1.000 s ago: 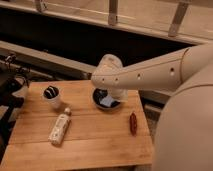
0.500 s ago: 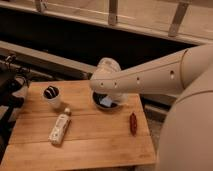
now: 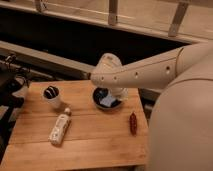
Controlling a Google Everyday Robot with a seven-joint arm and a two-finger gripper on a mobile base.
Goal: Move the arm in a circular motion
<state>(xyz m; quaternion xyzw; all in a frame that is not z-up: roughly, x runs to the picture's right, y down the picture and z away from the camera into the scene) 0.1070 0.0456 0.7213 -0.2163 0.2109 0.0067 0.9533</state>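
**Arm stretched over the back of the table, gripper above the bowl**

Camera view: The large smooth white tubular arm [image 3: 145, 70] reached in from the right. Its long axis ran leftward, slightly downward, to a rounded joint above the middle of the back edge of the pale wooden table [image 3: 95, 145]. The gripper [image 3: 116, 93] hung below that joint, directly over the dark round bowl [image 3: 101, 101]. Whether it was open or closed could not be told.

A white cup with dark contents [image 3: 51, 95] stood near the back-left corner. A white bottle [image 3: 60, 128] lay toward the left edge, and a reddish-brown oblong item [image 3: 133, 123] lay near the right edge.

A circling sweep would probably need to stay above the bowl's rim. No label or writing could be read.
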